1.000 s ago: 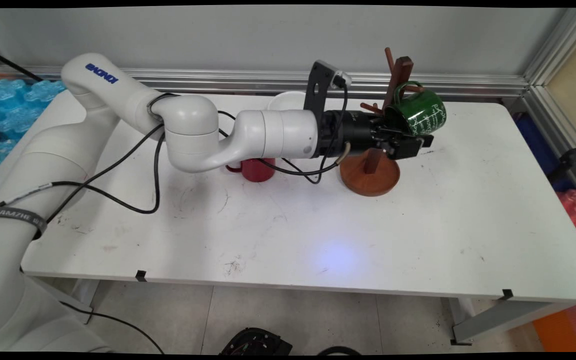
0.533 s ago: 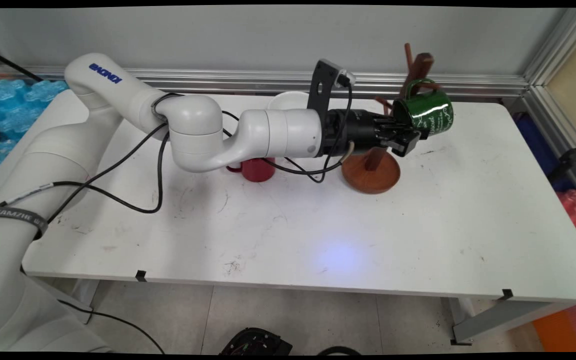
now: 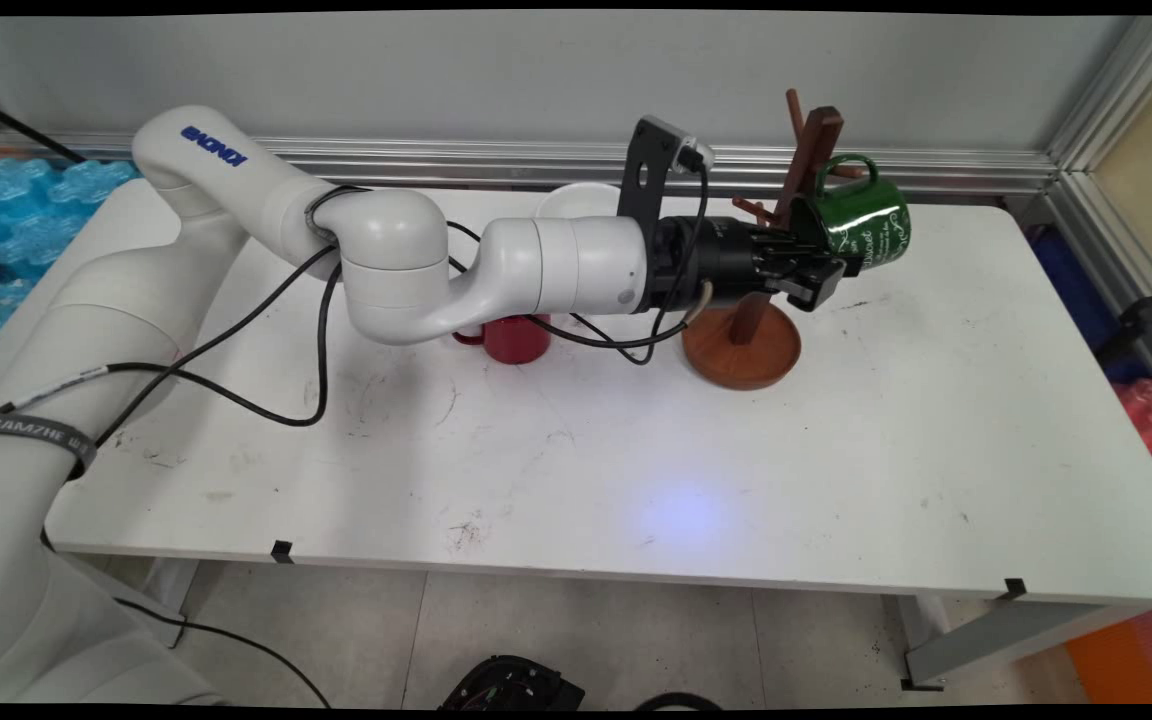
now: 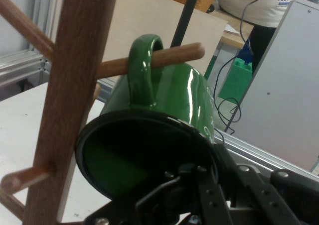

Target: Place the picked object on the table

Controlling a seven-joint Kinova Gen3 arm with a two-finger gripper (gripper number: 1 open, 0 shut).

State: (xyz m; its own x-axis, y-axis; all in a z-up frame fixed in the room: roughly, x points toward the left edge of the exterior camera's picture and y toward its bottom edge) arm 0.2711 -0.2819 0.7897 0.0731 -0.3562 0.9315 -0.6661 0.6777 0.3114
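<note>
Item: green mug (image 3: 856, 225), hung by its handle on an upper peg (image 4: 172, 56) of the wooden mug rack (image 3: 744, 340); the peg is seen passed through the handle loop, the mug tilted, mouth toward the claw. Hanging is judged done as far as can be seen; release and withdrawal are judged left.

Claw (image 3: 816, 275): clenched on the mug's rim (one finger inside the mouth, as the hand view suggests). Arm stretched level across the bench (image 3: 576, 470) from the left, wrist beside the rack's post.

Also present: red mug (image 3: 511, 340) and white bowl (image 3: 576, 200), both behind the arm, partly hidden.
</note>
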